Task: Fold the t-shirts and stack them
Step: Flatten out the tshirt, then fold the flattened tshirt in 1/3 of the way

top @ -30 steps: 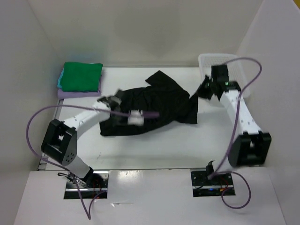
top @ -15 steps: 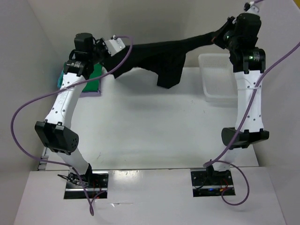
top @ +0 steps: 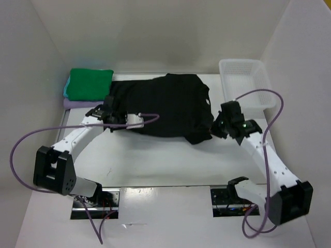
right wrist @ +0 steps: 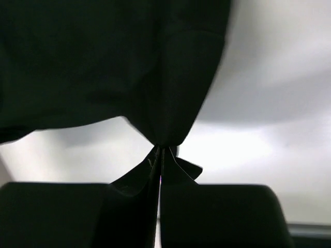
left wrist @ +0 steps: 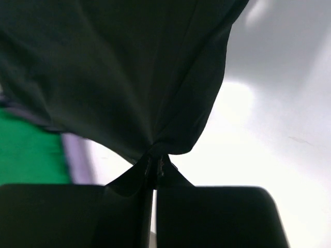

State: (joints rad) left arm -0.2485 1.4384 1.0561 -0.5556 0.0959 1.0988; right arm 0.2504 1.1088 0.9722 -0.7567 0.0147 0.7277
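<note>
The black t-shirt (top: 160,106) is held spread over the middle of the table. My left gripper (top: 109,109) is shut on its left edge, and in the left wrist view the cloth (left wrist: 129,77) bunches into the closed jaws. My right gripper (top: 217,124) is shut on its right edge, and the right wrist view shows cloth (right wrist: 114,62) pinched between the fingers. The green t-shirt (top: 90,84) lies folded at the back left on the turquoise t-shirt (top: 65,89) and the lavender t-shirt (top: 77,104).
A white plastic bin (top: 245,82) stands at the back right, just behind my right arm. White walls enclose the table on three sides. Purple cables loop from both arms.
Both grippers held the black shirt high and stretched half a second ago. They have come down toward me and are still laying it out on the table.
</note>
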